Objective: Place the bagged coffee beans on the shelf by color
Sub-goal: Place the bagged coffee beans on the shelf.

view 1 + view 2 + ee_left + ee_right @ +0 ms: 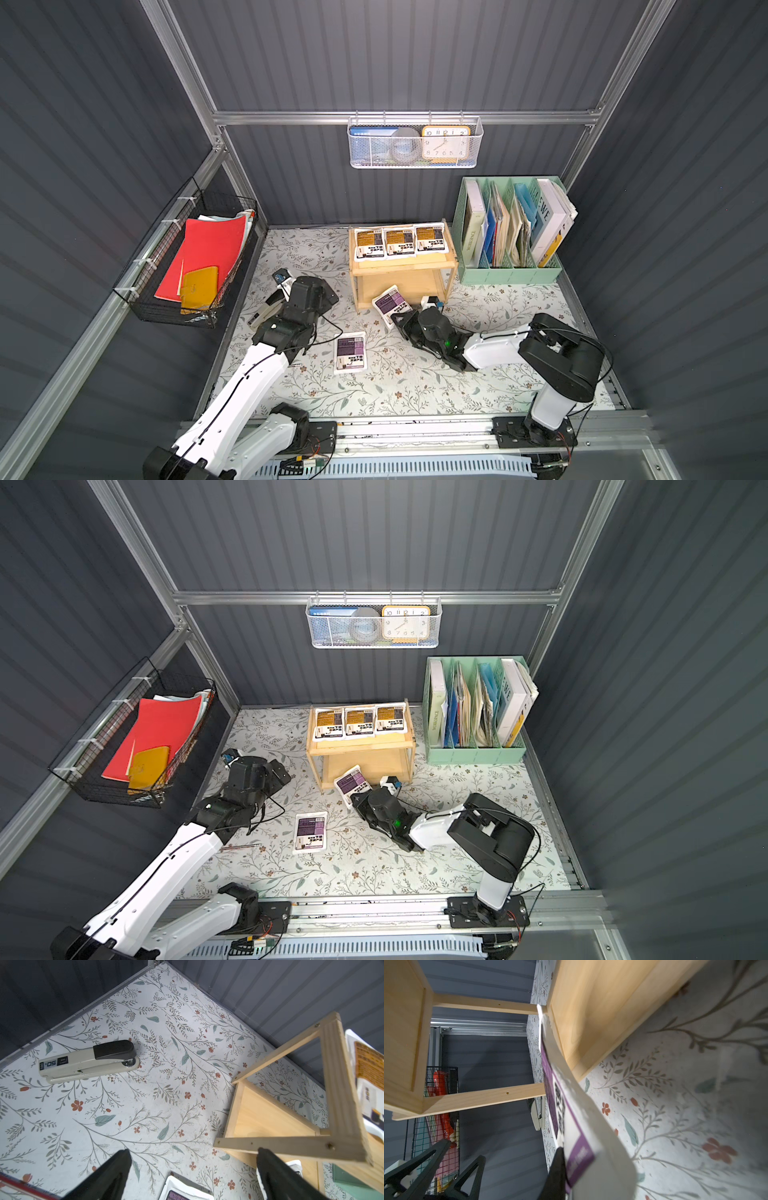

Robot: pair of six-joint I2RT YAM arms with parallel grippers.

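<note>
Purple-label pouch (388,301) tight between right gripper (397,319) jaws

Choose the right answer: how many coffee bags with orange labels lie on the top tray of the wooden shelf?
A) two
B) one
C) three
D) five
C: in a top view, three orange-label bags lie side by side on the top tray of the shelf.
</note>
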